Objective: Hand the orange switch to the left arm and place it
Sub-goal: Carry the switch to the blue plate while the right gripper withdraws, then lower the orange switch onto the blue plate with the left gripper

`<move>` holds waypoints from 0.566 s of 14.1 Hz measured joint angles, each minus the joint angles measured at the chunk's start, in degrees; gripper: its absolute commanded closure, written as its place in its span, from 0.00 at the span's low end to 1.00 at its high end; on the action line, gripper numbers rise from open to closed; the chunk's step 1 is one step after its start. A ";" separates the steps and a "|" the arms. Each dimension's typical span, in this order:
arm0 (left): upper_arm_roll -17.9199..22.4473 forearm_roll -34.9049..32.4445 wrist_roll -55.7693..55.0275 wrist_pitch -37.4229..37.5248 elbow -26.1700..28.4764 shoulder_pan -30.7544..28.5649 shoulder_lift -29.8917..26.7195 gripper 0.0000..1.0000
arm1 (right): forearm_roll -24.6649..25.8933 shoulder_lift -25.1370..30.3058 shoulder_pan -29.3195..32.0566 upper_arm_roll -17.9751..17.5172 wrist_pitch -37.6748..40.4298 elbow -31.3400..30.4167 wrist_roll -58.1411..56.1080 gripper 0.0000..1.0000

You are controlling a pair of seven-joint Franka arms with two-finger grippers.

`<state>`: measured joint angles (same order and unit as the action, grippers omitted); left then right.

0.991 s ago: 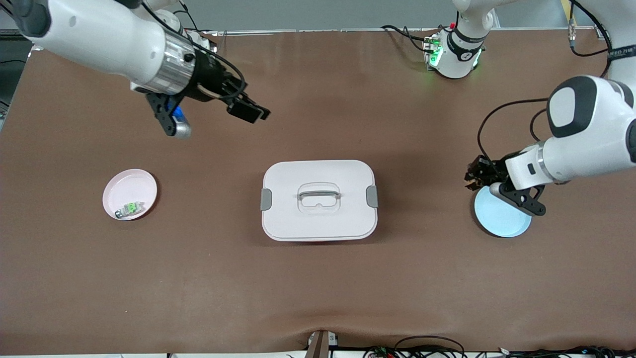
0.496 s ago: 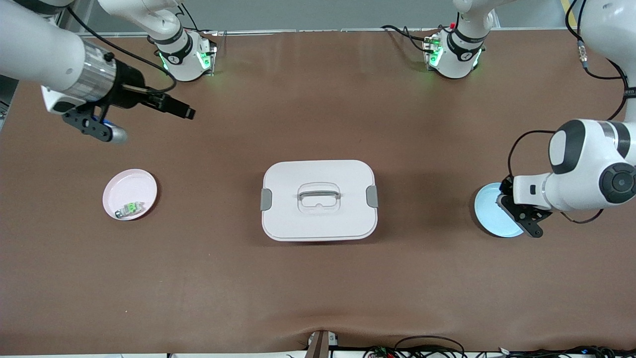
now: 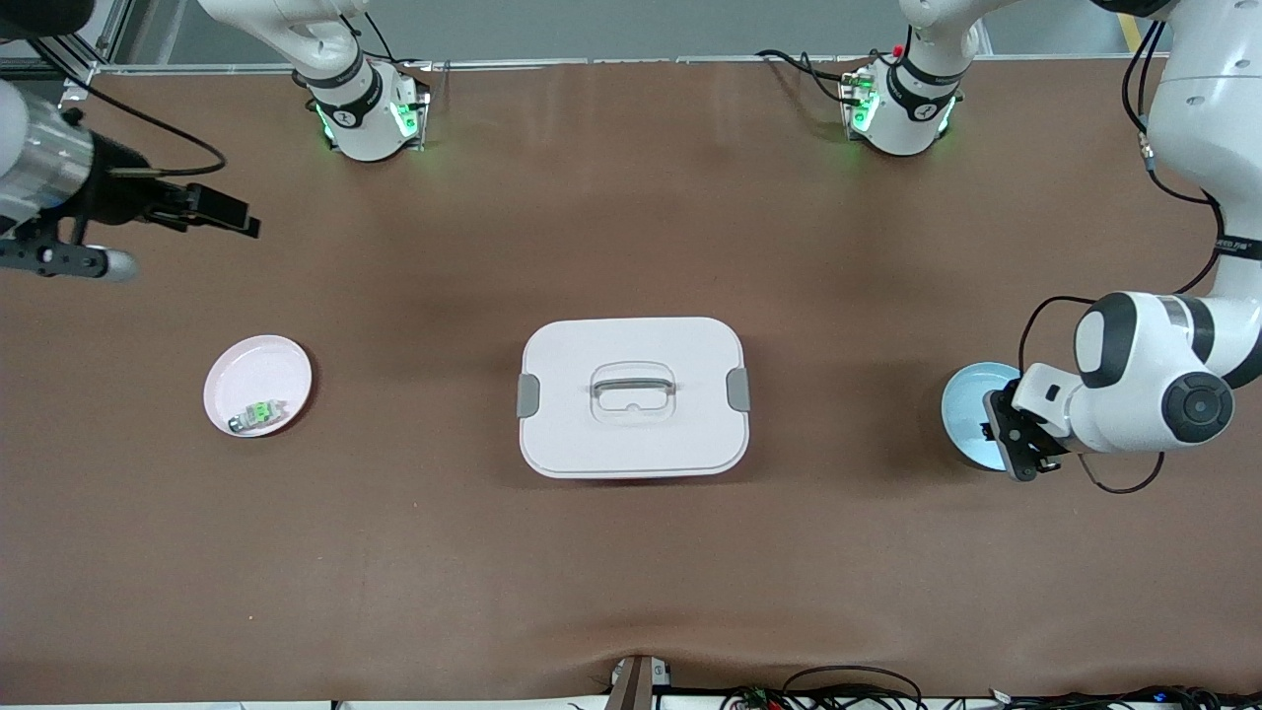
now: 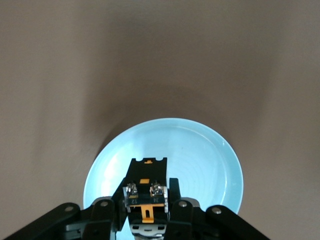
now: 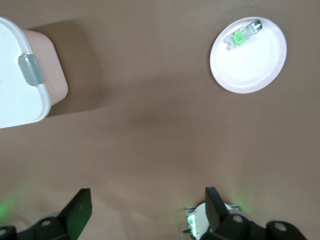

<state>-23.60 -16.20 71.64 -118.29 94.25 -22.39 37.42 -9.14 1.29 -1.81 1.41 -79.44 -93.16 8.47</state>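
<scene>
The orange switch (image 4: pixel 146 196), black with an orange tab and silvery terminals, is clamped between the fingers (image 4: pixel 174 192) of my left gripper (image 4: pixel 146 200). That gripper points down over the light blue plate (image 4: pixel 200 155); I cannot tell whether the switch touches the plate. In the front view the left wrist (image 3: pixel 1025 434) covers part of that plate (image 3: pixel 964 399). My right gripper (image 3: pixel 233 216) is open and empty, up over bare table at the right arm's end. Its spread fingers (image 5: pixel 80 212) show in the right wrist view. The white box (image 3: pixel 631 340) stands at the table's middle between the arms.
A pink plate (image 3: pixel 258 367) lies toward the right arm's end, holding a tiny clear-and-green component (image 3: pixel 258 414). Both also show in the right wrist view, plate (image 5: pixel 248 67) and component (image 5: pixel 242 36), along with a corner of the box (image 5: pixel 20 95). Arm bases stand at the table's edge farthest from the camera.
My right arm has swung away from the middle toward its own end of the table, gripper open. My left wrist has turned and settled over the blue plate, covering more of it.
</scene>
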 measured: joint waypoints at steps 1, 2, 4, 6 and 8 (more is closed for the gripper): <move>-0.04 -1.00 0.64 -0.02 -0.01 0.03 0.51 1.00 | 0.64 0.00 1.81 0.01 -0.21 -0.21 -2.40 0.00; -0.06 -2.90 0.80 -0.02 -0.01 0.08 0.88 1.00 | 1.35 0.01 3.31 0.03 -0.36 -0.42 -3.92 0.00; -0.10 -6.46 0.81 0.00 0.03 0.09 1.52 1.00 | 3.12 0.08 4.86 0.03 -0.73 -0.61 -4.95 0.00; 0.01 -7.59 0.81 0.03 0.42 -0.26 2.10 1.00 | 4.75 1.14 5.03 -0.06 -2.17 -1.67 -5.02 0.00; 0.06 -7.64 0.81 -0.08 1.11 -0.70 2.43 1.00 | 5.71 4.55 5.02 -0.29 -6.03 -6.03 -5.02 0.00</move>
<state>-23.54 -23.84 72.44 -118.37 95.35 -23.09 39.84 -3.43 5.84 3.22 1.12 -85.48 -99.19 3.45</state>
